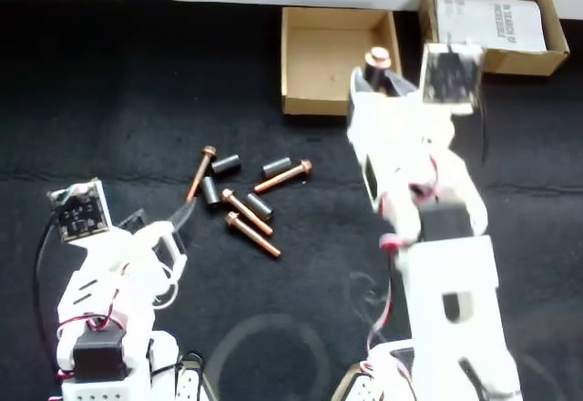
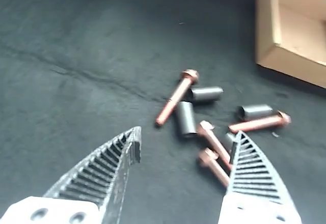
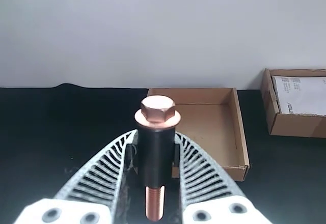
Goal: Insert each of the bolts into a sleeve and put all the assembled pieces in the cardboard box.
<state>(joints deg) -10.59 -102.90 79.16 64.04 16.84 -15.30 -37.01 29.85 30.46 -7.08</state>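
My right gripper (image 1: 376,80) is shut on a dark sleeve (image 3: 155,150) with a copper bolt (image 3: 157,111) standing upright through it. It hangs beside the right wall of the open cardboard box (image 1: 314,55), which lies beyond the fingers in the right wrist view as the box (image 3: 211,124). Several loose copper bolts (image 1: 252,212) and dark sleeves (image 1: 226,162) lie scattered mid-table. My left gripper (image 1: 173,221) stands open just left of that cluster. In the left wrist view the left gripper (image 2: 186,150) faces a bolt (image 2: 175,96) and a sleeve (image 2: 185,118), with nothing between its fingers.
A second cardboard box (image 1: 492,27) holding a printed sheet stands at the back right, also seen as the second box (image 3: 295,104). A black mat (image 1: 118,100) covers the table, with open room to the left of the parts.
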